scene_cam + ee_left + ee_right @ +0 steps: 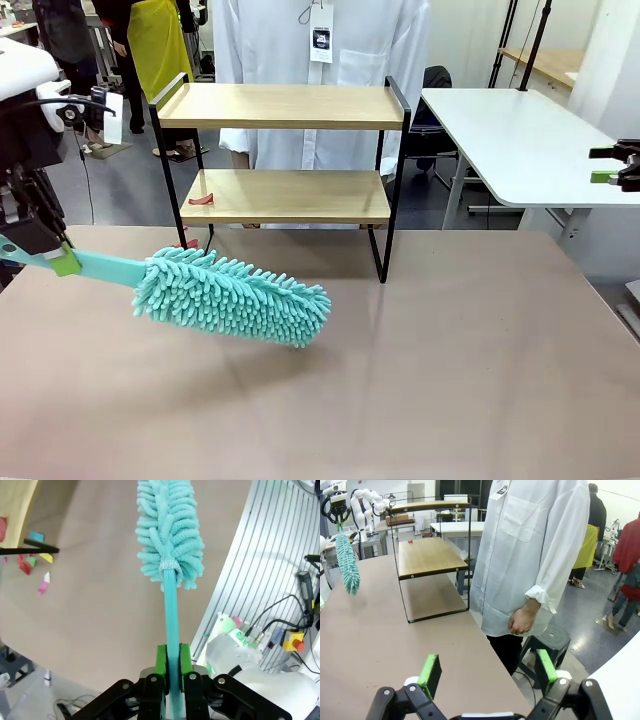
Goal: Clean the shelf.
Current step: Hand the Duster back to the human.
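The left gripper [171,667] sits nearest the lens in the left wrist view; its jaws are clamped tight on the flat teal handle of the duster [232,295], green pads pressed against both sides of the handle. The handle runs toward 12 o'clock and ends in the fluffy teal microfibre head, which hangs well above the table [450,380]. In the front view the head lies at 9 o'clock of centre, with the left gripper at the picture's left edge. The right gripper [485,672] has its jaws spread wide, holding and touching nothing. The shelf [285,160] stands at 12 o'clock on the far part of the brown table, upright, well apart from the duster head. A small red scrap [201,199] lies on the lower board at its left end. A person in a white coat [530,555] stands behind the shelf. A white table [520,140] stands at 2 o'clock in the room beyond.
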Robot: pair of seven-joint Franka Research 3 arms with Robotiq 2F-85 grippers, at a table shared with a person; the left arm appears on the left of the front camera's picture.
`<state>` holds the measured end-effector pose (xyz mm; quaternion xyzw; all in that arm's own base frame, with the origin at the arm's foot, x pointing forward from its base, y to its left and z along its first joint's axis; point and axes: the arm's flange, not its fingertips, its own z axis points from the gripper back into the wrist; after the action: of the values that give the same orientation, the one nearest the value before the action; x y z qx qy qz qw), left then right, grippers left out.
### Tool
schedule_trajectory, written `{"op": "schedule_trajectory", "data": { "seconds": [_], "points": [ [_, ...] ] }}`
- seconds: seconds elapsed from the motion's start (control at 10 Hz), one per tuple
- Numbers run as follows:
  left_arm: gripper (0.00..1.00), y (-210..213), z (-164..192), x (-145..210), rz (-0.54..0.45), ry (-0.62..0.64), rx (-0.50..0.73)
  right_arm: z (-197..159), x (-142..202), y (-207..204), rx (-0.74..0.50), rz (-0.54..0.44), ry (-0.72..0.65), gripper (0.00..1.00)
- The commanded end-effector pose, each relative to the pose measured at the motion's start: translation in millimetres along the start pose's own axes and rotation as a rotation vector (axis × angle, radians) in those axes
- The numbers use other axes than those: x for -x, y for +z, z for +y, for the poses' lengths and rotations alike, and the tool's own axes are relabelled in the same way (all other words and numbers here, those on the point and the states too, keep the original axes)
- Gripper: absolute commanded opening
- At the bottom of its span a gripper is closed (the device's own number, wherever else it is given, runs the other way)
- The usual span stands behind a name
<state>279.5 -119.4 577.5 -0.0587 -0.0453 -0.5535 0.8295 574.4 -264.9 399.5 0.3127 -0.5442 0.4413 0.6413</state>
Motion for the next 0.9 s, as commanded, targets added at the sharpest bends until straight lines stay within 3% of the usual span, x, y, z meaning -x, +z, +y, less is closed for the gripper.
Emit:
{"op": "schedule_trajectory", "data": {
  "seconds": [0.0, 0.6, 0.7, 0.8],
  "points": [
    [0.13, -1.0, -2.6, 1.7, -0.027, 0.002, 0.0, -0.3, -3.0, -0.7, 0.003, 0.001, 0.005, 1.0],
    [0.13, 0.5, -0.8, 0.3, -0.002, -0.001, -0.001, 0.0, 0.0, 0.0, 0.0, 0.0, 0.0, 1.0],
    [0.13, 18.5, -8.0, 17.6, -0.012, -0.12, 0.027, 16.9, -27.2, -7.2, -0.126, -0.038, 0.013, 1.0],
    [0.13, 17.5, -13.9, 17.7, -0.095, -0.167, 0.039, 33.5, -51.6, -32.9, -0.25, -0.062, 0.029, 1.0]
  ]
}}
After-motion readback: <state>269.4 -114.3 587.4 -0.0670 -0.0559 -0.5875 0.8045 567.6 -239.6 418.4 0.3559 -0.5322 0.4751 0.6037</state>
